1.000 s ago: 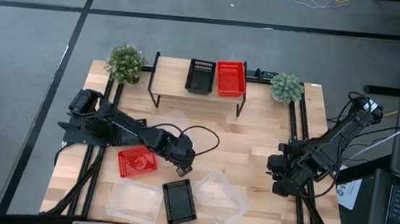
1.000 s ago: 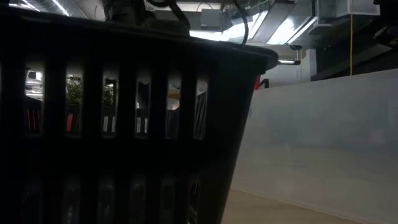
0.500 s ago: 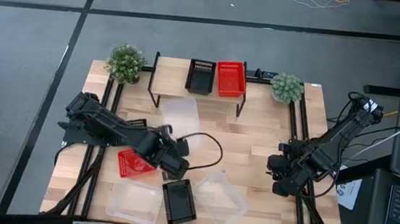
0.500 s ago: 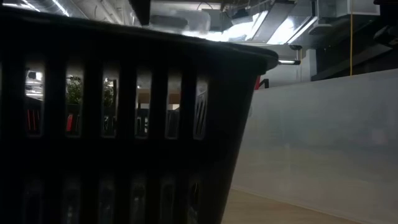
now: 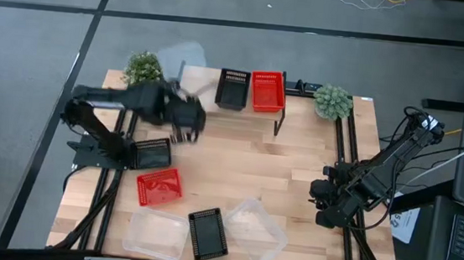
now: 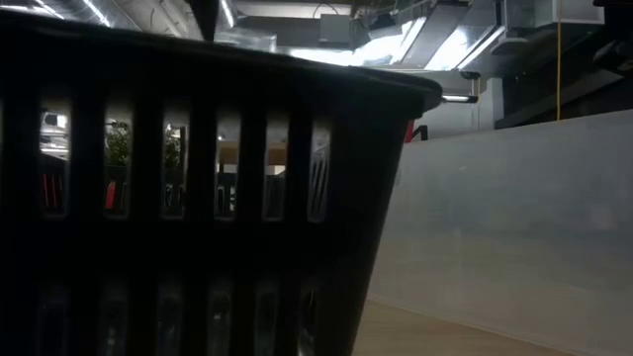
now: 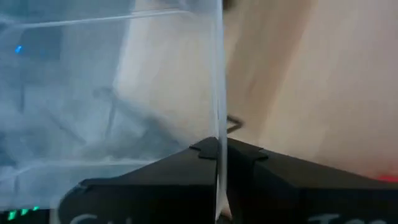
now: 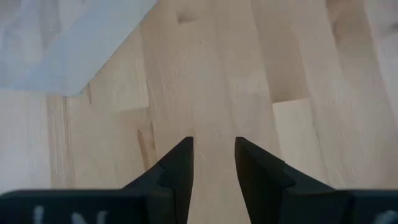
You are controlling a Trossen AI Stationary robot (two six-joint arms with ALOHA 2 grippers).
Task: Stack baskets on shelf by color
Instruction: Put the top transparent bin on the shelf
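Left gripper (image 5: 184,119) | pinching clear basket (image 5: 181,61) wall, apparently over shelf (image 5: 277,115) left end | right gripper (image 5: 324,207) | slightly spread, well right of shelf

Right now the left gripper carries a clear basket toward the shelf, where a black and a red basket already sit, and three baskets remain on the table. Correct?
Not quite: five remain on the table. The high view shows a red basket, a clear basket, two black baskets and another clear one. The rest stands.

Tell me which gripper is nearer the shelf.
Left. The left gripper, shut on a clear basket, is at the shelf's left end; the right gripper rests far off by the table's right edge.
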